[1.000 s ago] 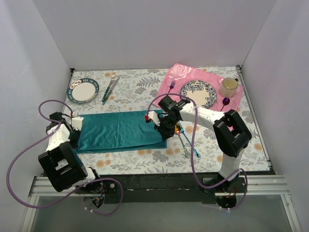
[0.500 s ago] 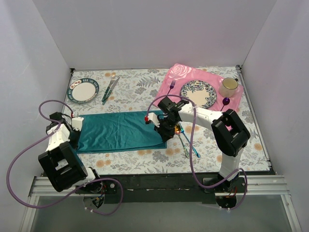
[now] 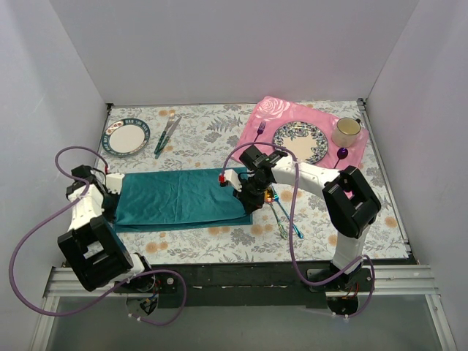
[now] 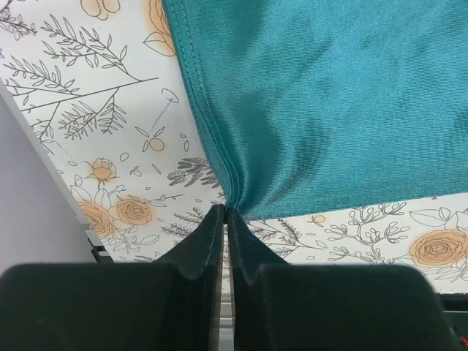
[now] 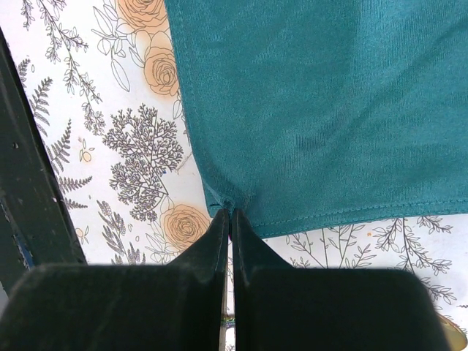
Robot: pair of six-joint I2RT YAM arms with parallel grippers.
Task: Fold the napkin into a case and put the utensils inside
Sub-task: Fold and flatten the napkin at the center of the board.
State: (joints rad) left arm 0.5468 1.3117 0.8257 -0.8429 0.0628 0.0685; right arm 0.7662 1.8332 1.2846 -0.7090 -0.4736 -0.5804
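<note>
Utensils (image 3: 284,219) partly behind right gripper (image 3: 248,205)

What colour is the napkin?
The napkin is plain dark teal, best seen from the left wrist view.

- napkin (image 3: 183,196) is showing plain dark teal, faint sheen.
- tablecloth (image 3: 208,131) is showing white with grey leaves, orange roses.
- placemat (image 3: 269,110) is showing pink, rose print.
- utensils (image 3: 281,214) are showing rainbow iridescence.
</note>
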